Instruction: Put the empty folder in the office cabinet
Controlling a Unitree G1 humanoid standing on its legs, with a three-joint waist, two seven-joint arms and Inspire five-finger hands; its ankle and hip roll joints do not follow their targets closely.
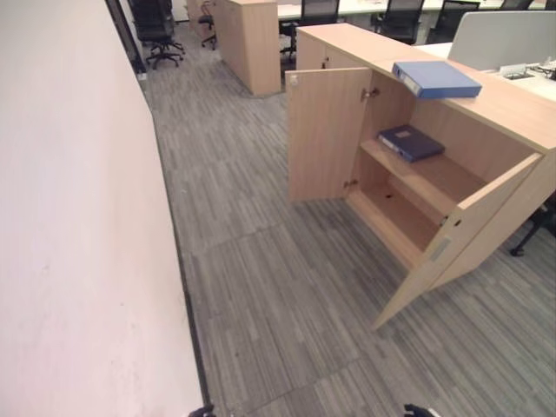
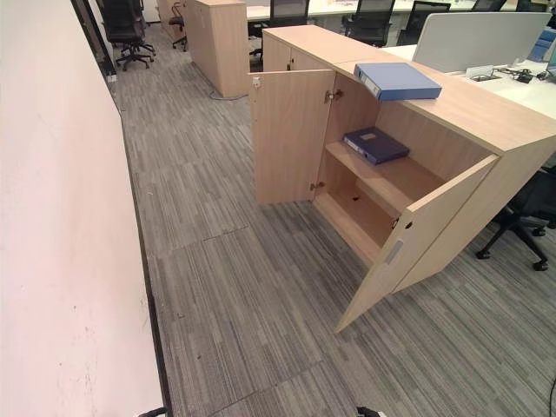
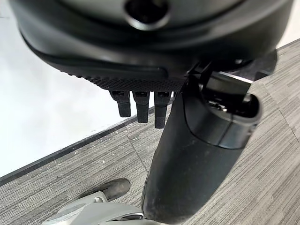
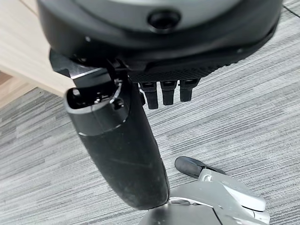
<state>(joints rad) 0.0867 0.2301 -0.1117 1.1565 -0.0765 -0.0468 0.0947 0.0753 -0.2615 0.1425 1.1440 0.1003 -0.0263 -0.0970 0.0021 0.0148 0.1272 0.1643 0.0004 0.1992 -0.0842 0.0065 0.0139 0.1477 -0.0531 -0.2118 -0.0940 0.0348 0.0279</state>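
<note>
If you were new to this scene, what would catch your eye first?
The light wooden cabinet stands with both doors open. A blue folder lies on its top, and a darker blue folder lies on its upper shelf. Both hands, left hand and right hand, hang empty above the grey carpet.

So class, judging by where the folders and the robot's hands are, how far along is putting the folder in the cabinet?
Done: the cabinet doors stand open, and a dark blue folder already lies on its shelf. In hand: nothing; the left hand and right hand hang open over the carpet. Left: the blue folder on the cabinet top is ungrasped.
</note>
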